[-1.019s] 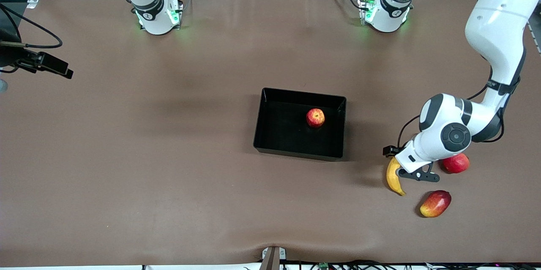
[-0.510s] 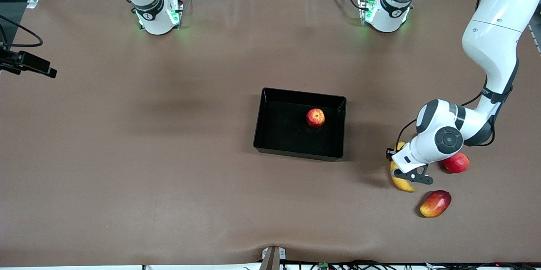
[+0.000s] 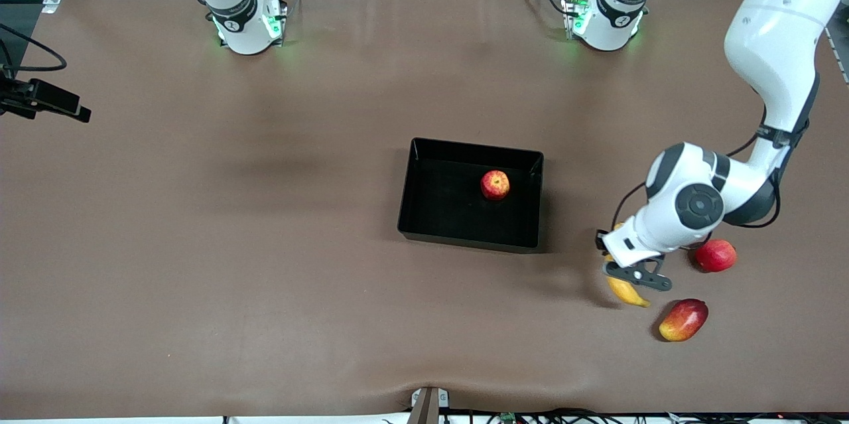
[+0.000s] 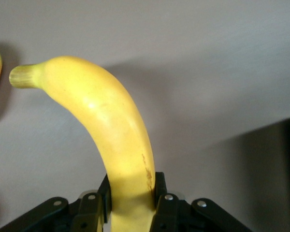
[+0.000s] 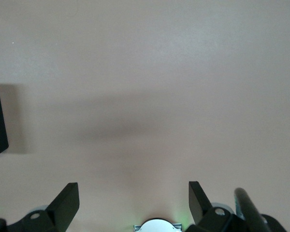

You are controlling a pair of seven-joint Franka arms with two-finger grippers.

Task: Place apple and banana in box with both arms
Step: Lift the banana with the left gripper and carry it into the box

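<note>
— Black two-finger tool, left arm: state and load?
— The left gripper (image 3: 629,276) is clenched on the banana (image 3: 626,290), over the brown table (image 3: 265,245) toward the left arm's end. In the left wrist view its fingers (image 4: 165,203) press both flanks of the yellow fruit (image 4: 106,140) near one end; the rest of the fruit juts out free past them.

— Banana, long axis and heading?
— In the front view the axis runs from under the wrist toward the front camera, curving slightly; the visible tip points toward the red-yellow mango-like fruit (image 3: 683,320). The stem end (image 4: 21,76) is greenish. Whether the banana touches the table cannot be told.

— Change against the earlier front frames?
— A second ago the banana lay beside the gripper; half a second ago the fingers were down over it. Now wrist and fruit have shifted slightly toward the box.

— Remaining items?
— Box (image 3: 424,225): black, mid-table. Apple (image 3: 495,184): inside it, near the wall toward the left arm's end. Plain red round fruit (image 3: 716,255): on the table just beside the left wrist. Right gripper (image 5: 133,203): fingers spread, nothing held, over bare table at the right arm's end; that arm waits.
</note>
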